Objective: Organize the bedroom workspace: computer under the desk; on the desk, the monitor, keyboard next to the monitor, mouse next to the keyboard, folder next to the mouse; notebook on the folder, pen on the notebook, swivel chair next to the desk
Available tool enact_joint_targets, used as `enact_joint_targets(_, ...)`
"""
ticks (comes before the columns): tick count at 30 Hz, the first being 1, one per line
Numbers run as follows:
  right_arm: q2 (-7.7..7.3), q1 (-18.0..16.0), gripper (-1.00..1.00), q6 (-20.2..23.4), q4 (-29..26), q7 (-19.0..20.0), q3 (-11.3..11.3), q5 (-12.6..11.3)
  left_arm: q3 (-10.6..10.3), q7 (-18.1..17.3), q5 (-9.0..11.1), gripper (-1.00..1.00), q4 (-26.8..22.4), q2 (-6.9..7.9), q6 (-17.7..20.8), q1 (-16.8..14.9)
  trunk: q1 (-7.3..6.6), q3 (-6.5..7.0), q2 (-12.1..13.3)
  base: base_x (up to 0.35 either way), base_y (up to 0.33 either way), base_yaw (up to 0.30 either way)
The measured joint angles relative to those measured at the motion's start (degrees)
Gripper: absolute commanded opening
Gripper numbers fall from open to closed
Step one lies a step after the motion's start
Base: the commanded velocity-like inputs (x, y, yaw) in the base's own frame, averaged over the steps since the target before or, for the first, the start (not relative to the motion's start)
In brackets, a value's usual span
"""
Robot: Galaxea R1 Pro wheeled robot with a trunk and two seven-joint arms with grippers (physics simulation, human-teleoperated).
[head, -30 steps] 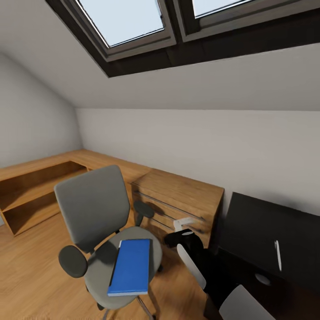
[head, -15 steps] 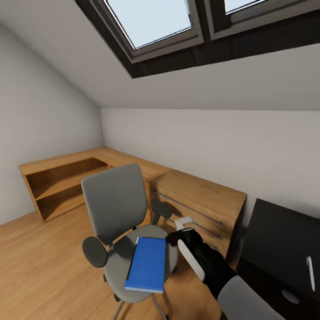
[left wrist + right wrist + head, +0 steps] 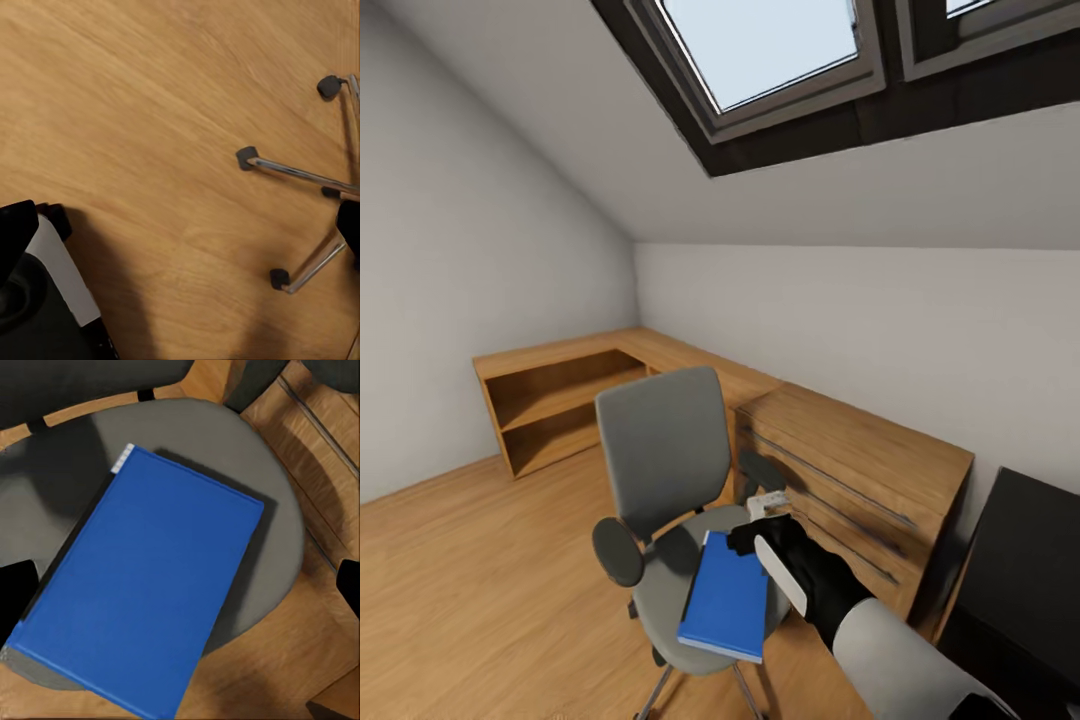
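Head view is showing the grey upholstered swivel chair with black armrests sitting on the wood floor of a grey-walled attic bedroom, right under a dark-framed skylight in the sloped ceiling. Lying flat on the chair's seat is the bright blue rectangular folder, covering the front part of the cushion and reaching over its front edge. The right gripper, black with a white forearm behind it, is hovering over the far end of the folder near the seat's right edge; can't tell from here if it's actually touching it.

Right wrist view is looking straight down on the same folder, with its pale spine strip pointing at the chair back. The dark fingertips are peeking in at opposite edges of that picture, so they're spread wide with nothing between them but the folder below.

Behind the chair a low oak drawer unit and an open oak shelf are lining the walls, and a corner of the black-topped desk is poking in at the right.

Left wrist view is looking at the floor and the chair's chrome star base with black casters. Can't tell how the left gripper's fingers are standing.
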Motion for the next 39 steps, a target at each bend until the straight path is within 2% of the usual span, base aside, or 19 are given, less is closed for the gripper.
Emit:
enact_joint_targets(8, 1.13, -1.1, 1.0, -4.0, 5.0, 0.5, -0.1, 0.0, -0.1, -1.0, -0.1, 1.0, 2.0, -0.23, 0.0, 0.0, -0.02, 0.0, 0.0, 0.139, 0.101, 0.105)
enact_joint_targets(19, 1.4, -1.8, 1.0, -4.5, 6.6, 0.6, -0.1, -0.1, -0.2, -1.0, -0.2, 1.0, 2.4, -0.32, -0.1, 0.0, -0.03, 0.0, 0.0, 0.264, 0.142, 0.012)
enact_joint_targets(23, 1.53, -4.4, 1.0, -4.5, 11.8, 0.8, -0.3, -0.4, 0.0, -1.1, 0.3, 1.0, 2.7, -0.42, -0.2, 0.0, -0.01, 0.0, 0.0, 0.117, 0.025, 0.001)
enact_joint_targets(25, 1.62, -5.8, 1.0, -4.7, 14.7, 2.4, -0.4, -1.7, 1.1, -1.0, 1.0, 1.0, 2.8, -0.64, -0.1, 0.0, -0.01, 0.0, 0.0, 0.039, 0.008, 0.0)
enact_joint_targets(29, 1.68, -7.2, 1.0, -4.5, 17.0, 5.4, -0.5, -2.9, 2.3, -0.6, 1.7, 1.0, 2.8, -0.92, -0.1, 0.0, 0.87, -0.71, -1.6, 0.014, 0.003, 0.0)
enact_joint_targets(39, 1.69, -8.9, 1.0, -4.6, 20.0, 6.3, -0.5, -3.2, 2.6, -0.6, 1.9, 1.0, 2.6, -0.92, 0.5, 0.0, 3.07, -2.51, -5.6, 0.002, 0.0, 0.0)
